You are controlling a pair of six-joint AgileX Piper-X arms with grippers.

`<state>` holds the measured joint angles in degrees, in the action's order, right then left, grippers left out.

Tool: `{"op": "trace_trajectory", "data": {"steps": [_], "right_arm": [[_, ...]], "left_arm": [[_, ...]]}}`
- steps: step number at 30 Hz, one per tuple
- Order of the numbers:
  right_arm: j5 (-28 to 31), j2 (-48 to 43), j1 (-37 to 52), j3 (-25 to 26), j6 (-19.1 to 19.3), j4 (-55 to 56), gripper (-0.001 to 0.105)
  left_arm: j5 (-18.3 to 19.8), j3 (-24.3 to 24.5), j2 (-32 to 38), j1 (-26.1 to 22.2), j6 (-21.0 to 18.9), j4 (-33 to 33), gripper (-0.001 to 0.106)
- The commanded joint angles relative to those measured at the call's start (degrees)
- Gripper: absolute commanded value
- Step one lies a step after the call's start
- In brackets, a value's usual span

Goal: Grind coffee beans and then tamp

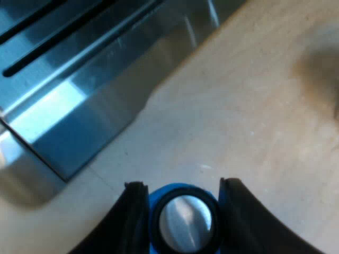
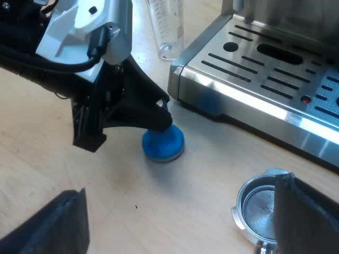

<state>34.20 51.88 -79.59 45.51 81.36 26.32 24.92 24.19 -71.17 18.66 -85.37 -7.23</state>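
A blue tamper (image 2: 163, 144) stands upright on the wooden table close to the espresso machine's drip tray (image 2: 254, 74). My left gripper (image 1: 183, 186) is shut on the tamper (image 1: 184, 222), one black finger pressing each side of it; its round metal top shows between them. The metal holder (image 2: 257, 209) lies on the table by the machine's front, its round basket facing up and its handle hidden behind one finger (image 2: 307, 211) of my right gripper (image 2: 180, 185). That gripper hangs open over the table, holding nothing.
A tall clear measuring glass (image 2: 167, 29) stands on the table at the corner of the drip tray. The tray's steel edge (image 1: 79, 121) runs close past the tamper. Bare wooden tabletop (image 1: 254, 106) stretches away from the machine.
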Motion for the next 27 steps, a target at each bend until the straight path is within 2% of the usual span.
{"op": "trace_trajectory", "data": {"steps": [1,14,19,27], "right_arm": [[0.65,-0.30,0.10,0.50,0.87,-0.38,0.072],[-2.41,-0.30,0.31,0.50,0.87,-0.38,0.072],[-9.61,-0.30,4.80,0.50,0.87,-0.38,0.072],[-13.56,-2.48,10.16,0.50,4.61,-0.19,0.072]], "left_arm": [[0.56,0.12,2.09,0.29,0.40,-3.18,0.000],[0.56,0.12,19.53,0.29,0.40,-11.91,0.000],[0.16,0.12,27.23,0.29,0.40,-16.97,0.000],[-0.53,0.43,35.90,0.29,0.40,-23.90,0.000]]}}
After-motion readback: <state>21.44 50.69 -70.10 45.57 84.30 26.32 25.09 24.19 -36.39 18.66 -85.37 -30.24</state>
